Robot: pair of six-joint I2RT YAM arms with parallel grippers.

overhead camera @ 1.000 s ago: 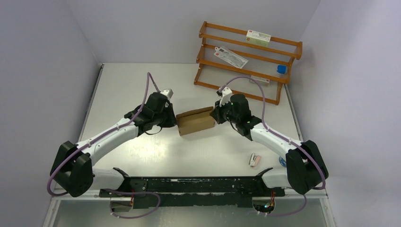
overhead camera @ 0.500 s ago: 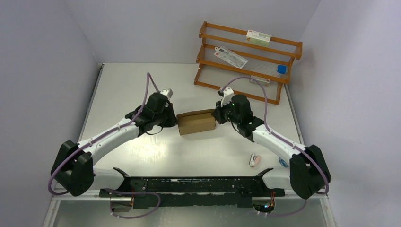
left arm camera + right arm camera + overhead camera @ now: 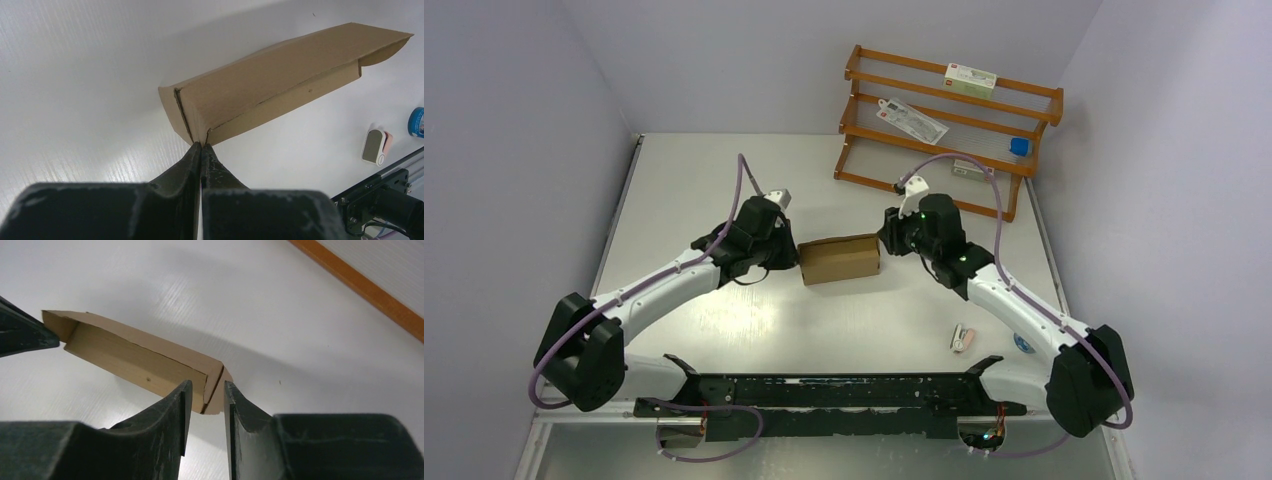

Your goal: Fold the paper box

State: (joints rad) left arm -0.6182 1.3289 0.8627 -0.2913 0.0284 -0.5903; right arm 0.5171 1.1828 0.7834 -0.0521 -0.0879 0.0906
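Lying central on the worktop [image 3: 724, 190], the paper box [image 3: 838, 259] runs its long axis from 9 to 3 o'clock between both arms. Left fingers [image 3: 186, 167] are closed, tips against its 9 o'clock end; right fingers [image 3: 170, 412] stand parted, just off the 3 o'clock end.

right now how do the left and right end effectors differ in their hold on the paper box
The left end effector is shut, its fingertips pressed together on a corner edge of the paper box. The right end effector is open, its jaws apart with nothing between them. In the top view, the left end effector meets the box's left end and the right end effector sits at its right end. Both work the same box, one at each end.
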